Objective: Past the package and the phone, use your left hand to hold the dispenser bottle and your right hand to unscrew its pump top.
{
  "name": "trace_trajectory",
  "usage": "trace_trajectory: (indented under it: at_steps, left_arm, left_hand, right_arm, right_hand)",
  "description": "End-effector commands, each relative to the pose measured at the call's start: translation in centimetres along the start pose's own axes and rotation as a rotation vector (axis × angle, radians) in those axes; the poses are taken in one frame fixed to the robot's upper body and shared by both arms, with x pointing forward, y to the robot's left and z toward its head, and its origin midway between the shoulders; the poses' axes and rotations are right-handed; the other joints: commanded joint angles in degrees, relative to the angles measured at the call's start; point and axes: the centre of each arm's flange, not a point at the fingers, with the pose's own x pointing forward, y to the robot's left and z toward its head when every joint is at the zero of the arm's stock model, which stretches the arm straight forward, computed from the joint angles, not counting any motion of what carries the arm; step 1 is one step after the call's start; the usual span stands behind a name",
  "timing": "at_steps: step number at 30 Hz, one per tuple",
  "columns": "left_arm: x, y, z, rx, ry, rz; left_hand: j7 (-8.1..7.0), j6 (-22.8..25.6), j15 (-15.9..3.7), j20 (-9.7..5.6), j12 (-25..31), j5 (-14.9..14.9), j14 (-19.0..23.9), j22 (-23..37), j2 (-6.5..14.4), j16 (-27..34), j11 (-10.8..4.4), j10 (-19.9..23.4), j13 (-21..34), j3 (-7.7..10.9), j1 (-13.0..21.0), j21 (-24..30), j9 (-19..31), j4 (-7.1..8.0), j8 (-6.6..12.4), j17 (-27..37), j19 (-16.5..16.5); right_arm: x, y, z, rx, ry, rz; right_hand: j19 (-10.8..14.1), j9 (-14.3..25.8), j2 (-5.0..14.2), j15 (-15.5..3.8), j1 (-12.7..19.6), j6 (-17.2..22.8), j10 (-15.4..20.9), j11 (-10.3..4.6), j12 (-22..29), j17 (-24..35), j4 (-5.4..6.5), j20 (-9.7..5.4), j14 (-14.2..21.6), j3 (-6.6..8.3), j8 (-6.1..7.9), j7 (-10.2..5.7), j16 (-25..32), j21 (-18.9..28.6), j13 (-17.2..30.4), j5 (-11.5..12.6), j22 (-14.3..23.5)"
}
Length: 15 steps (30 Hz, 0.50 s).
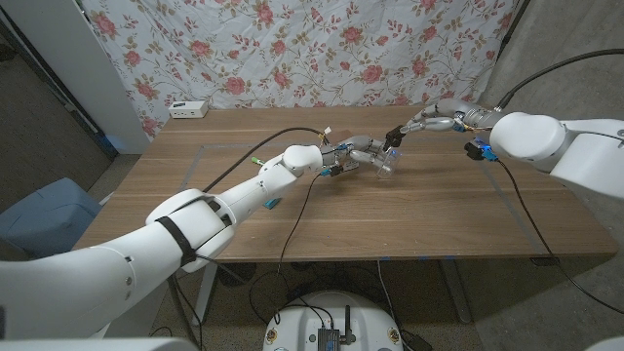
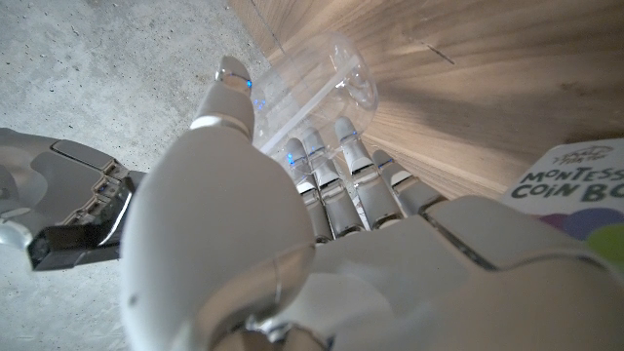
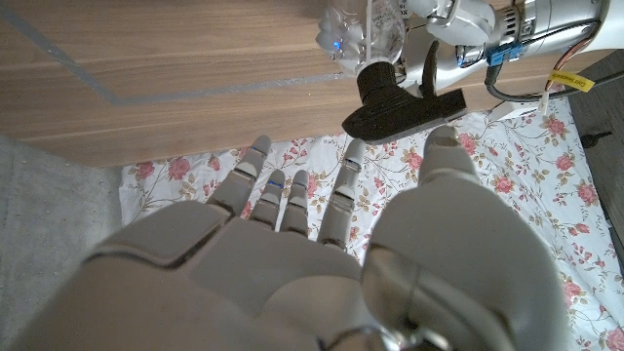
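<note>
Two robot hands meet over the middle of the wooden table (image 1: pixel 429 210). The left hand (image 1: pixel 363 156) has its fingers (image 2: pixel 327 175) wrapped around the clear dispenser bottle (image 2: pixel 310 86), with the thumb pressed on the opposite side, so the bottle is clamped between them and juts out beyond the fingertips, lifted at a tilt above the wood. In the right wrist view the bottle's black pump top (image 3: pixel 398 105) hangs just beyond the right hand's fingertips (image 3: pixel 255 156). The right hand (image 1: pixel 429 124) is spread, fingers apart and straight, holding nothing; whether any fingertip touches the pump top cannot be told. Beside the left hand's knuckles lies a package (image 2: pixel 575 185) printed with dark letters and coloured circles. Behind the table hangs a floral cloth (image 1: pixel 292 49), and a white box (image 1: pixel 188 108) sits at the table's far edge.
</note>
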Motion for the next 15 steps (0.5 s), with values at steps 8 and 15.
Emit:
trace_trajectory:
  at_steps: [8, 15]
  left_arm:
    - [0.99, 0.27, 0.16, 0.009, -0.001, -0.023]
    - [1.09, 0.18, 0.3, 0.015, -0.006, -0.028]
  left_hand:
    - [0.32, 3.15, -5.33, -3.28, 0.3, 0.23, 0.67, 0.15, 5.61, -0.02, -0.45, 0.81, 0.31, 1.92, 0.86, -0.02, 0.09, 1.24, 0.23, 0.19, 0.04]
    - [0.27, 3.24, -5.28, -3.33, 0.29, 0.24, 0.74, 0.15, 5.66, -0.04, -0.49, 1.04, 0.4, 2.06, 0.75, -0.03, 0.1, 1.26, 0.21, 0.19, 0.02]
  right_arm:
    - [-0.13, 1.64, 0.78, 0.004, 0.004, 0.001]
    - [-0.76, 1.87, 0.71, 0.002, 0.02, -0.029]
  right_hand:
    - [0.54, -0.01, -0.07, -0.22, -1.37, 1.76, 1.33, 0.19, 0.28, 0.04, 0.53, 0.1, 0.99, -0.28, 0.63, 0.14, 0.42, 0.14, 0.16, -0.16, 0.21]
    - [0.68, -0.04, -0.19, -0.14, -1.72, 2.06, 1.51, 0.15, 0.27, 0.0, 0.58, 0.01, 1.16, -0.42, 0.64, 0.36, 0.4, 0.16, 0.14, -0.13, 0.21]
